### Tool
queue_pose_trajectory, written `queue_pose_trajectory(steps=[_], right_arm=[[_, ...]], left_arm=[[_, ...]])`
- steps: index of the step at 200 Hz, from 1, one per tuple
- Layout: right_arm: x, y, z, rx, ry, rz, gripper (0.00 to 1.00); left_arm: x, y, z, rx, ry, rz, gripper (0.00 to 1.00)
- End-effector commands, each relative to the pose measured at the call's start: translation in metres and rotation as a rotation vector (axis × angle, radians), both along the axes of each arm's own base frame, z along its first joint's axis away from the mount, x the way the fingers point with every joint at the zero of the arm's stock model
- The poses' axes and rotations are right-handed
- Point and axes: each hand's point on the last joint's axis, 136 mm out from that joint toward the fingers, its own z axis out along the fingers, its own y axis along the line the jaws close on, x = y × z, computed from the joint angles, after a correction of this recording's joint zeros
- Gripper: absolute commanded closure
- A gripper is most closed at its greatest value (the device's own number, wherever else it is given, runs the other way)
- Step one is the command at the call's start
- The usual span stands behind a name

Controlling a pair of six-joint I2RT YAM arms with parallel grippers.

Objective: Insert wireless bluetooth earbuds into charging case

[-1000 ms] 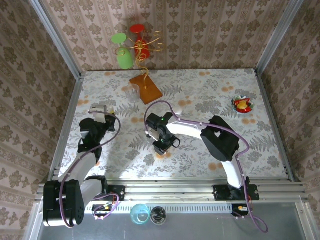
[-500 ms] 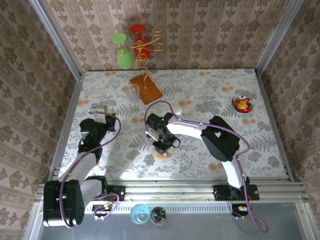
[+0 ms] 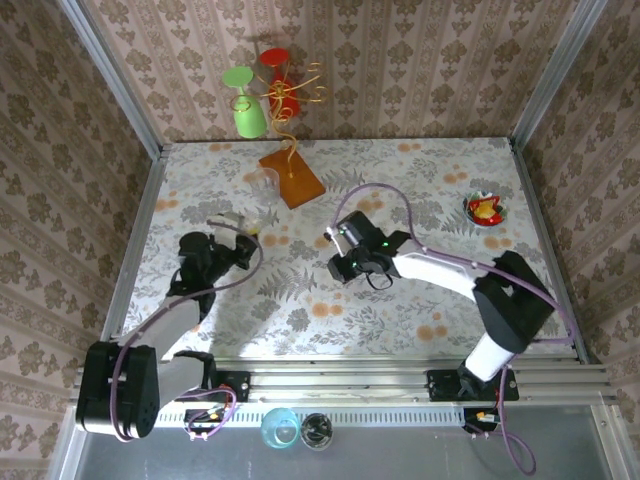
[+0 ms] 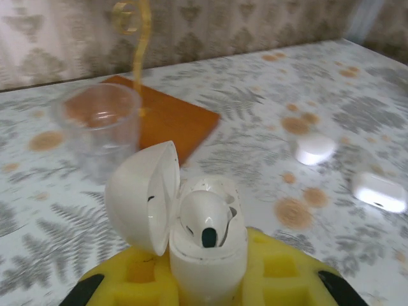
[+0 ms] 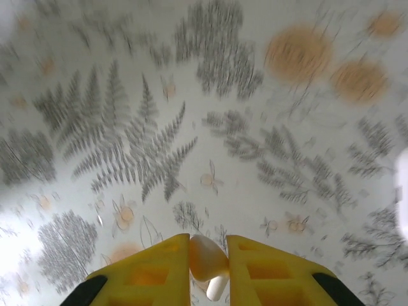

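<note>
So the left gripper [image 4: 207,280] has its yellow jaws clamped tight on the lower half of the charging case [image 4: 207,255]. The case stands upright between them, with its lid [image 4: 141,197] flipped open toward the left-hand jaw. One earbud [image 4: 204,220] already sits in the case just above the jaws, dark tip facing the camera; can't tell which slot it's in. Straight ahead of the jaws there's a clear cup [image 4: 99,124], and just past it an orange board [image 4: 172,118] with a gold wire [image 4: 137,38] rising off it. Ahead and off to the right lie a round white case [image 4: 314,148] and a blurry second white case [image 4: 380,191], both flat on the table [image 4: 268,83]. The right gripper [image 5: 208,255] has its jaws nearly together, pinching a second earbud [image 5: 207,261] right between the tips, with only blurry fern-print tabletop ahead of it. From overhead, the right gripper [image 3: 340,268] is well apart from the left gripper [image 3: 238,224], with bare tabletop between them.
</note>
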Motion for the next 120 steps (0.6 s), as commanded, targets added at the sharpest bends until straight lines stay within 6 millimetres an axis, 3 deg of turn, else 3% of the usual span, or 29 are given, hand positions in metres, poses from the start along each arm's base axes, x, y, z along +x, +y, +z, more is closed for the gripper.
queue_pose_trajectory(steps=[1,22,30,32,39,53,85,120], right_arm=[[0.026,0.006,0.06,0.199,-0.194,-0.078,0.8],[0.027,0.006,0.102,0.31,-0.305,-0.073,0.8],[0.029,0.008,0.109,0.332,-0.326,-0.069,0.8],[0.028,0.007,0.121,0.357,-0.353,-0.067,0.81],[0.027,0.008,0.135,0.393,-0.387,-0.062,0.81],[0.025,0.011,0.151,0.444,-0.418,-0.035,0.81],[0.022,0.02,0.17,0.507,-0.439,0.016,0.8],[0.022,0.027,0.174,0.546,-0.433,0.036,0.8]], left_arm=[[-0.01,-0.033,0.012,0.036,-0.053,-0.172,1.0],[-0.017,-0.052,0.014,0.008,-0.067,-0.254,1.0],[-0.02,-0.06,0.015,-0.013,-0.064,-0.295,1.0],[-0.022,-0.062,0.015,-0.019,-0.063,-0.308,1.0],[-0.027,-0.07,0.017,-0.039,-0.061,-0.36,1.0],[-0.034,-0.084,0.019,-0.056,-0.059,-0.434,1.0],[-0.045,-0.106,0.028,-0.095,-0.072,-0.529,1.0],[-0.052,-0.119,0.039,-0.149,-0.095,-0.583,1.0]])
